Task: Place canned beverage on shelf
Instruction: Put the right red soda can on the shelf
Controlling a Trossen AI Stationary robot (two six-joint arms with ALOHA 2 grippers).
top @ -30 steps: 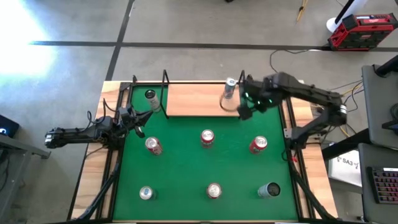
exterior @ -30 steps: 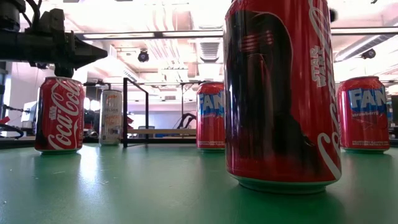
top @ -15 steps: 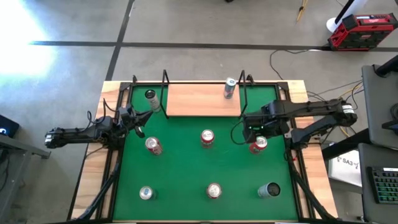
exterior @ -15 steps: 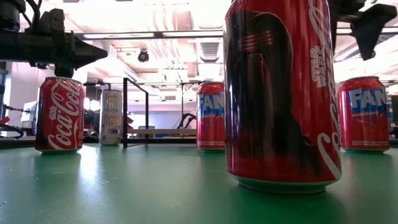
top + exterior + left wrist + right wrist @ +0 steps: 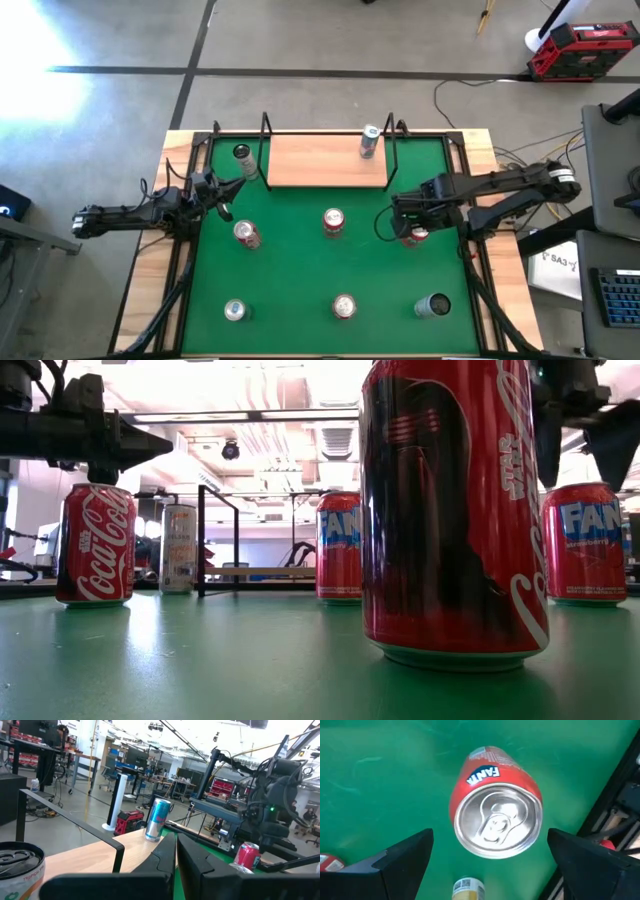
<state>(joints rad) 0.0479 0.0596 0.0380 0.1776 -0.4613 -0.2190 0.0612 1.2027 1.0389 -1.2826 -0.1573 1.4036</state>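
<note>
While one silver can [image 5: 369, 142] already stands on the shelf [image 5: 322, 160], we see the right gripper [image 5: 413, 222], fingers spread, poised above a red Fanta can [image 5: 496, 822]; the left gripper [image 5: 222, 190], pinched closed, waits.

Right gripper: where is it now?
In the high view the right gripper hangs over the red Fanta can on the right side of the green mat, in front of the shelf; its fingers are open, straddling the can.

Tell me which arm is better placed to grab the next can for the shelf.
Right. Its claw hangs open directly above the Fanta can, one finger on either side, as the right wrist view shows. The left claw waits at the mat's left edge, shut, over no can.
</note>
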